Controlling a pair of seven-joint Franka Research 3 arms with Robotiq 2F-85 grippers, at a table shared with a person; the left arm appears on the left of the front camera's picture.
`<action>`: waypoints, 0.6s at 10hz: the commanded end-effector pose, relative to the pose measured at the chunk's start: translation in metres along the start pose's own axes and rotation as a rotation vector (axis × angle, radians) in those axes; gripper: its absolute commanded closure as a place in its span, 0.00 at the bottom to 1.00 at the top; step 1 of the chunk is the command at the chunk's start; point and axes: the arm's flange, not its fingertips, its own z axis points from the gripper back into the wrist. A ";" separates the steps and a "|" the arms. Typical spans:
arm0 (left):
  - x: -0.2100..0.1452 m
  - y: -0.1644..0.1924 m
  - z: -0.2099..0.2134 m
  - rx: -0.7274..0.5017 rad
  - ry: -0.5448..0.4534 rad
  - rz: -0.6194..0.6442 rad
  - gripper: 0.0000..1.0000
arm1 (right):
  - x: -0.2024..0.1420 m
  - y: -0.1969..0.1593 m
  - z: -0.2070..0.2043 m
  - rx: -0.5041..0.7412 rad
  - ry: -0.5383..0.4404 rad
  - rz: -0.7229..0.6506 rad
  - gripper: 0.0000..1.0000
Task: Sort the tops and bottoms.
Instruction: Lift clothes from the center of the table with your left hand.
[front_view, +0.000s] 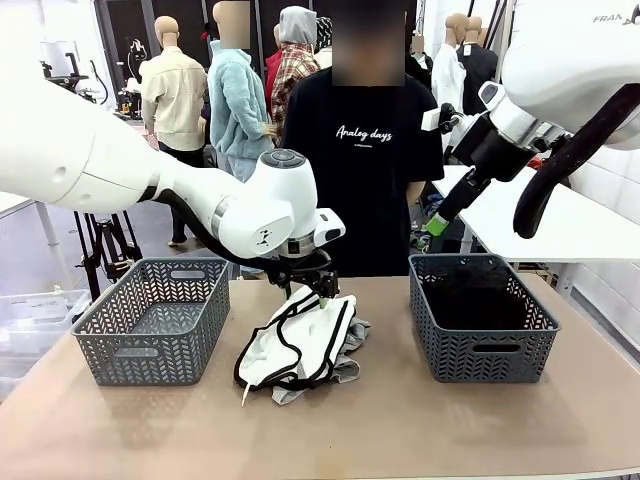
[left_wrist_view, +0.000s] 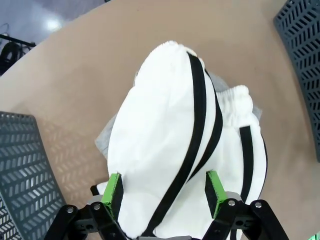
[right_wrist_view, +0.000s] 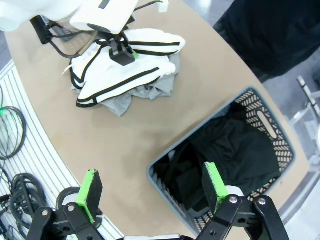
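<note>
A white garment with black stripes (front_view: 298, 345) lies crumpled at the table's middle on top of a grey garment (front_view: 350, 366). My left gripper (front_view: 316, 284) hangs right over its far end, open. In the left wrist view the green pads (left_wrist_view: 113, 192) stand either side of the white garment (left_wrist_view: 165, 150), whose cloth fills the gap; grey cloth (left_wrist_view: 103, 141) peeks out beneath. My right gripper (front_view: 437, 224) is raised high at the back right, open and empty. In its wrist view the right gripper (right_wrist_view: 152, 190) looks down on a black garment (right_wrist_view: 225, 150) in the right basket (right_wrist_view: 172, 196) and on the white garment (right_wrist_view: 125, 67).
An empty grey basket (front_view: 150, 350) stands at the left, and the right basket (front_view: 490, 355) holds black clothing (front_view: 470, 295). A person in a black T-shirt (front_view: 362, 150) stands at the far edge. Bare table runs along the front.
</note>
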 end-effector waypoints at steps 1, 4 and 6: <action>0.007 0.001 -0.012 -0.006 -0.011 0.009 0.15 | 0.001 -0.001 0.000 -0.006 0.003 0.009 0.00; 0.007 0.000 -0.015 0.001 0.012 0.029 0.37 | 0.001 -0.001 0.000 -0.006 0.003 0.009 0.00; 0.007 0.000 -0.013 -0.001 0.019 0.034 0.75 | 0.001 -0.001 0.000 -0.006 0.003 0.009 0.00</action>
